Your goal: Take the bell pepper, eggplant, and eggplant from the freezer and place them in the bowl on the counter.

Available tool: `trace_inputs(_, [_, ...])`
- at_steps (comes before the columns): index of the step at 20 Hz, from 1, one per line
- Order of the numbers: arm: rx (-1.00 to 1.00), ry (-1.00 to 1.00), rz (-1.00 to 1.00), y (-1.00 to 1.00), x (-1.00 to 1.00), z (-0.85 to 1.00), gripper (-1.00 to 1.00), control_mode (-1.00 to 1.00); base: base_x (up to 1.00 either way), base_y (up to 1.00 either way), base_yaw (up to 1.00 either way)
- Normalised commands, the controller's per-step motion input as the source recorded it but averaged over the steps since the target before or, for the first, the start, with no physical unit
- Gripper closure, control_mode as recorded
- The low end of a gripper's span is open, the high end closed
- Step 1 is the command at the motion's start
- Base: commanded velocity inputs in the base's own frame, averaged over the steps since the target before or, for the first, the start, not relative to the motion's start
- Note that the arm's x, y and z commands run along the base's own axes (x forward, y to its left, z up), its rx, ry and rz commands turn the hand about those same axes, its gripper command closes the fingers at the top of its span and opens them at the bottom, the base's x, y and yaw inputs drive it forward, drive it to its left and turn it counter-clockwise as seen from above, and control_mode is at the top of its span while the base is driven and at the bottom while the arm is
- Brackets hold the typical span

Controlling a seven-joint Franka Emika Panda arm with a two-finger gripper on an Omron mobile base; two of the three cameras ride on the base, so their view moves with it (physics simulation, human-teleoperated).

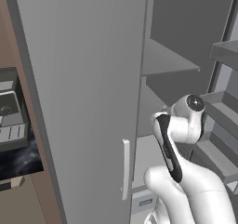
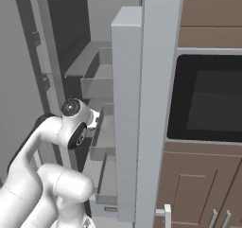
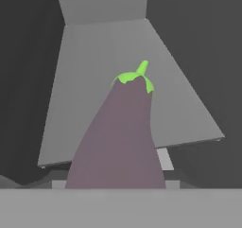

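A purple eggplant [image 3: 118, 137] with a green cap rises up the middle of the hand view, very close to the camera and pointing away. My gripper's fingertips show on either side of it and sit shut on its thick end. Behind it lies a grey inner shelf [image 3: 94, 80] of the freezer [image 1: 83, 79], whose door stands open. My arm [image 1: 186, 125] reaches into the freezer at the level of its middle shelves [image 1: 167, 60]. The bell pepper and the bowl are out of view. A strip of the black counter [image 1: 18, 160] lies at the far left.
A grey appliance [image 1: 9, 111] stands on the counter left of the freezer door. The door's shelves [image 2: 101, 87] jut out close to my arm [image 2: 71, 123]. A dark oven window [image 2: 208, 99] and taupe cabinets [image 2: 203, 189] lie to the right.
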Motion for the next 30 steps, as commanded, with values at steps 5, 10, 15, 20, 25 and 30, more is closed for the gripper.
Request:
trace_inputs(5, [0.08, 0.13, -0.01, 0.00, -0.68, 0.41, 1.00, -1.00, 0.00, 0.00, 0.00])
trace_inputs(10, [0.08, 0.07, 0.00, 0.11, -0.63, 0.37, 1.00, -1.00, 0.00, 0.00, 0.00])
trace_inputs(15, [0.01, 0.00, 0.00, 0.19, -0.53, 0.58, 1.00, -1.00, 0.00, 0.00, 0.00])
trace_inputs(20, [-0.03, 0.00, 0.00, 0.22, -0.51, 0.70, 1.00, -1.00, 0.00, 0.00, 0.00])
trace_inputs(25, [-0.07, -0.09, 0.02, 0.12, -0.55, 0.56, 1.00, -1.00, 0.00, 0.00, 0.00])
trace_inputs(30, [-0.06, -0.21, 0.03, 0.03, -0.35, 0.21, 1.00, -1.00, 0.00, 0.00, 0.00])
